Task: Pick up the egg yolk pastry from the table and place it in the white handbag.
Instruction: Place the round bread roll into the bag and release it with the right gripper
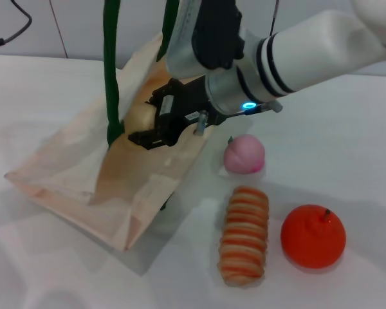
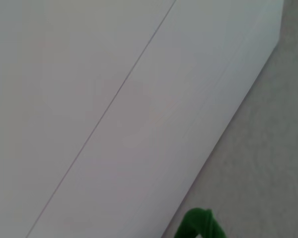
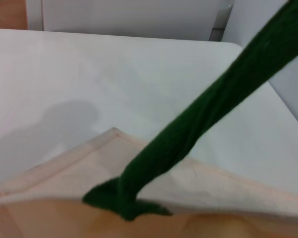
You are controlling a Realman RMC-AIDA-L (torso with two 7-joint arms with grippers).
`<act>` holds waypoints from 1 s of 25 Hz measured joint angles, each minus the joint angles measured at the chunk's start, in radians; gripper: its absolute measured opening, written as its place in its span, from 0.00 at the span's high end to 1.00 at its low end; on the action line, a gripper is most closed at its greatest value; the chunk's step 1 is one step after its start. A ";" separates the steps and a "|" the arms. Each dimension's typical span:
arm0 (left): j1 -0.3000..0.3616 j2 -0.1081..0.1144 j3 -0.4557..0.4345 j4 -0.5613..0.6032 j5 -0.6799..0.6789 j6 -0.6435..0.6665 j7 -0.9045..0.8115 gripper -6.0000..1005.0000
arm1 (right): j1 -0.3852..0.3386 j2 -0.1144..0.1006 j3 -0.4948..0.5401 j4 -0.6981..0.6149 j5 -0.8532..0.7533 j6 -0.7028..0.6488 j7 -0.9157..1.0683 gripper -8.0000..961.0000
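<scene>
The white handbag lies tilted on the table with its mouth held open; its dark green handles are pulled straight up out of the head view. My right gripper is inside the bag's mouth, its black fingers closed around the pale egg yolk pastry. The right wrist view shows the bag's rim and one green handle close by. In the left wrist view only a bit of green handle appears; the left gripper itself is out of sight.
On the table to the right of the bag are a pink peach-shaped ball, a long orange-striped bread roll and a red apple. The white table stretches out in front of the bag.
</scene>
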 joint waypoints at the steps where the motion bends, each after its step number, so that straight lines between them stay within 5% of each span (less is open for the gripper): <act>1: 0.000 0.001 0.000 0.000 -0.005 0.001 -0.001 0.87 | 0.001 0.001 -0.022 0.000 0.018 0.024 -0.001 0.39; 11: -0.003 0.004 0.000 0.001 -0.040 0.022 -0.010 0.87 | 0.006 0.007 -0.202 0.013 0.126 0.311 0.006 0.40; 25: 0.070 0.010 0.000 -0.003 -0.113 0.009 -0.013 0.87 | -0.001 -0.001 -0.200 0.047 0.128 0.365 0.029 0.40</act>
